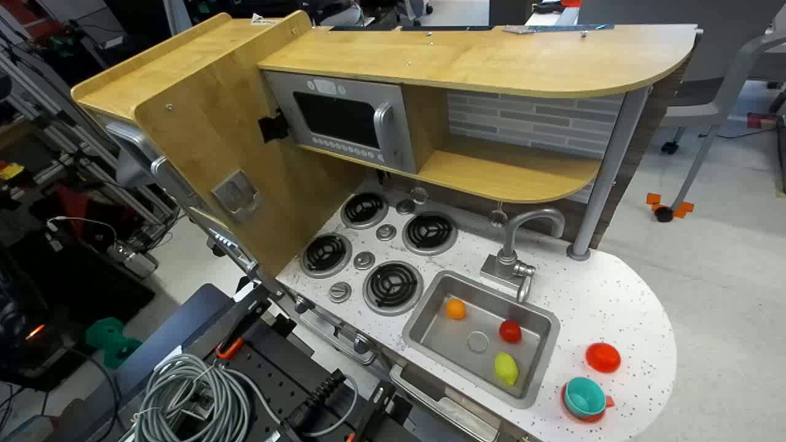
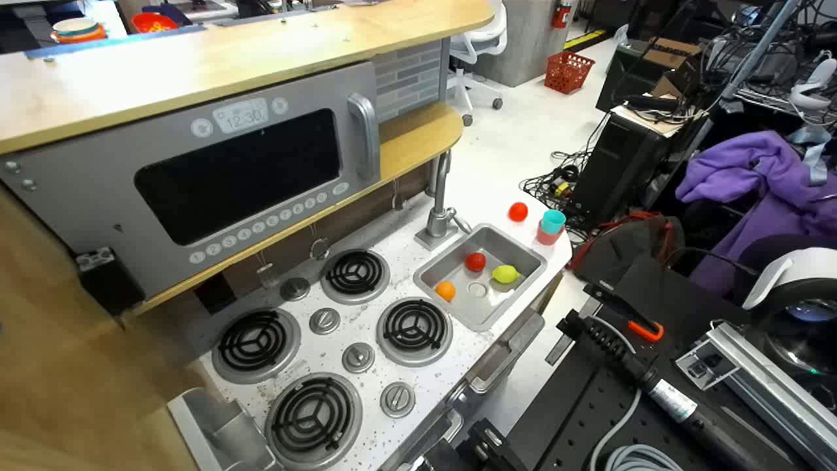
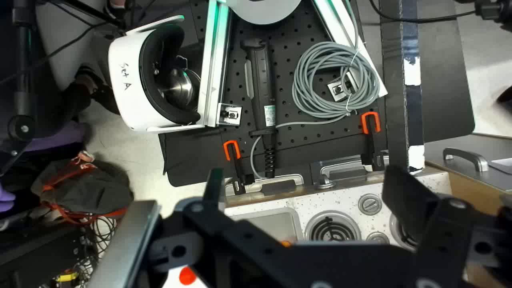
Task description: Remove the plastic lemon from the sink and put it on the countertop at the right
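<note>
The plastic lemon [image 1: 506,368] is yellow-green and lies in the grey metal sink [image 1: 451,347], near a corner of the basin floor. The lemon [image 2: 505,274] and the sink [image 2: 461,309] show in both exterior views. The white speckled countertop [image 1: 632,313] extends past the sink to a rounded end. My gripper [image 3: 304,175] shows only in the wrist view, with its fingers wide apart and nothing between them. It is above the counter, and part of the sink [image 3: 276,223] shows beyond it. The lemon is hidden in the wrist view.
An orange toy [image 1: 455,309] and a red toy [image 1: 509,331] also lie in the sink. A red toy [image 1: 603,357] and a teal cup [image 1: 584,396] on red stand on the rounded end. The faucet [image 1: 508,252], post [image 1: 614,172] and wooden shelf [image 1: 509,175] rise behind.
</note>
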### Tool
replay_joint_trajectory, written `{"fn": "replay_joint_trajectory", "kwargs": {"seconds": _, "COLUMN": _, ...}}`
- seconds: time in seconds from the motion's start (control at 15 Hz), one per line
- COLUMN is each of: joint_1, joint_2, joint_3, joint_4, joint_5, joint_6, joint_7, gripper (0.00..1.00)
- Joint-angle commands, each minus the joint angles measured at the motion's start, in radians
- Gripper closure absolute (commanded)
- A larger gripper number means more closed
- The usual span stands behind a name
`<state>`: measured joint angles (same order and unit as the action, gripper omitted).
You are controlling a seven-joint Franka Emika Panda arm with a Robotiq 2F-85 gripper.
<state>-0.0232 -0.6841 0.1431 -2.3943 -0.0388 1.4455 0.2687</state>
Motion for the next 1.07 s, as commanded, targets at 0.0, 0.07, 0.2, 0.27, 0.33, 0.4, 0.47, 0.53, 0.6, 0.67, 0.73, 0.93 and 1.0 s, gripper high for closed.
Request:
{"fn": "replay_joint_trajectory", "kwargs": {"seconds": 0.0, "joint_1": 0.009, "joint_2": 0.002, "joint_3": -0.007, "joint_4": 0.002, "joint_5": -0.003, "joint_6": -0.001, "joint_7": 0.004, "gripper": 0.0}}
{"fn": "replay_joint_trajectory", "kwargs": {"seconds": 0.07, "joint_1": 0.009, "joint_2": 0.002, "joint_3": -0.007, "joint_4": 0.002, "joint_5": -0.003, "joint_6": -0.001, "joint_7": 0.004, "gripper": 0.0}}
{"fn": "replay_joint_trajectory", "kwargs": {"seconds": 0.2, "joint_1": 0.009, "joint_2": 0.002, "joint_3": -0.007, "joint_4": 0.002, "joint_5": -0.003, "joint_6": -0.001, "joint_7": 0.004, "gripper": 0.0}}
{"fn": "replay_joint_trajectory", "kwargs": {"seconds": 0.27, "joint_1": 0.009, "joint_2": 0.002, "joint_3": -0.007, "joint_4": 0.002, "joint_5": -0.003, "joint_6": -0.001, "joint_7": 0.004, "gripper": 0.0}}
{"fn": "replay_joint_trajectory", "kwargs": {"seconds": 0.33, "joint_1": 0.009, "joint_2": 0.002, "joint_3": -0.007, "joint_4": 0.002, "joint_5": -0.003, "joint_6": -0.001, "joint_7": 0.004, "gripper": 0.0}}
{"fn": "replay_joint_trajectory", "kwargs": {"seconds": 0.4, "joint_1": 0.009, "joint_2": 0.002, "joint_3": -0.007, "joint_4": 0.002, "joint_5": -0.003, "joint_6": -0.001, "joint_7": 0.004, "gripper": 0.0}}
{"fn": "replay_joint_trajectory", "kwargs": {"seconds": 0.47, "joint_1": 0.009, "joint_2": 0.002, "joint_3": -0.007, "joint_4": 0.002, "joint_5": -0.003, "joint_6": -0.001, "joint_7": 0.004, "gripper": 0.0}}
{"fn": "replay_joint_trajectory", "kwargs": {"seconds": 0.53, "joint_1": 0.009, "joint_2": 0.002, "joint_3": -0.007, "joint_4": 0.002, "joint_5": -0.003, "joint_6": -0.001, "joint_7": 0.004, "gripper": 0.0}}
{"fn": "replay_joint_trajectory", "kwargs": {"seconds": 0.6, "joint_1": 0.009, "joint_2": 0.002, "joint_3": -0.007, "joint_4": 0.002, "joint_5": -0.003, "joint_6": -0.001, "joint_7": 0.004, "gripper": 0.0}}
{"fn": "replay_joint_trajectory", "kwargs": {"seconds": 0.67, "joint_1": 0.01, "joint_2": 0.003, "joint_3": 0.002, "joint_4": 0.002, "joint_5": -0.006, "joint_6": -0.008, "joint_7": 0.012, "gripper": 0.0}}
{"fn": "replay_joint_trajectory", "kwargs": {"seconds": 0.73, "joint_1": 0.011, "joint_2": 0.002, "joint_3": 0.005, "joint_4": -0.013, "joint_5": -0.013, "joint_6": 0.012, "joint_7": 0.013, "gripper": 0.0}}
{"fn": "replay_joint_trajectory", "kwargs": {"seconds": 0.93, "joint_1": 0.005, "joint_2": 0.035, "joint_3": -0.006, "joint_4": -0.043, "joint_5": -0.03, "joint_6": 0.072, "joint_7": -0.002, "gripper": 0.0}}
{"fn": "replay_joint_trajectory", "kwargs": {"seconds": 1.0, "joint_1": 0.0, "joint_2": 0.051, "joint_3": -0.017, "joint_4": -0.059, "joint_5": -0.04, "joint_6": 0.122, "joint_7": -0.009, "gripper": 0.0}}
